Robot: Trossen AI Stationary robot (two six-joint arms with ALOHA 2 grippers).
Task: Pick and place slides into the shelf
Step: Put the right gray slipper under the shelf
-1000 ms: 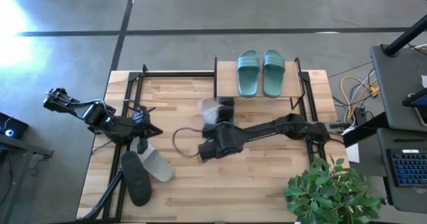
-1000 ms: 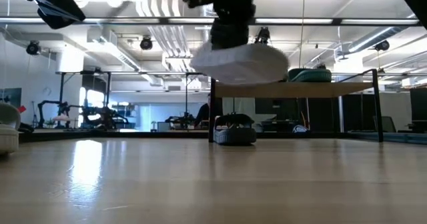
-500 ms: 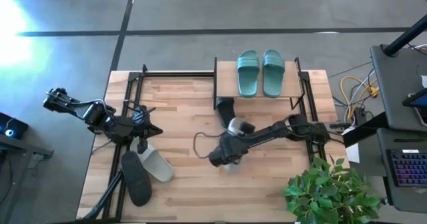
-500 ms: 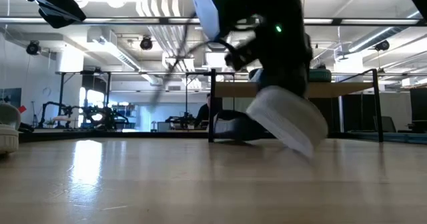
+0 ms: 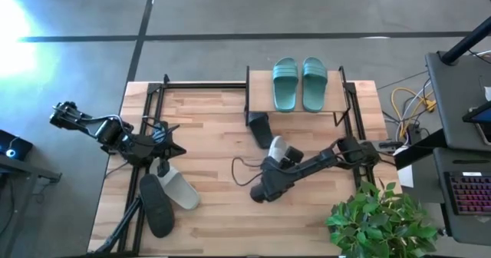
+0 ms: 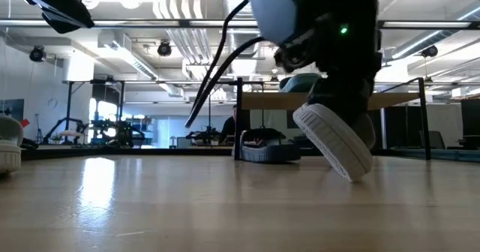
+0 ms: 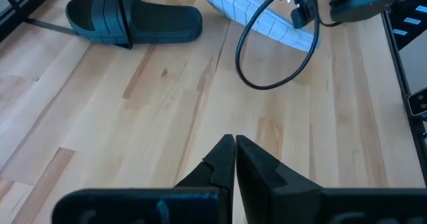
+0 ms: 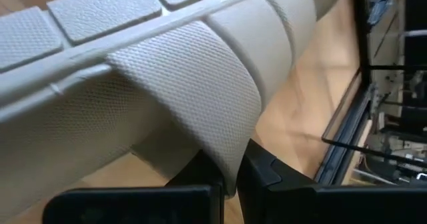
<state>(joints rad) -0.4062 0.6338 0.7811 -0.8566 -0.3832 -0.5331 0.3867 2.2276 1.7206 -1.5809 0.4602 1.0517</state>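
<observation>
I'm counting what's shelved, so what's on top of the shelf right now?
A teal-green pair of slides lies side by side on the shelf top board. The shelf is a single board on legs, with no lower tier.

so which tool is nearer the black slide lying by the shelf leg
The right. The right tool, shut on a light grey slide, hangs just beside the black slide near the shelf. The left tool sits far off at the table's left side, shut and empty.
</observation>
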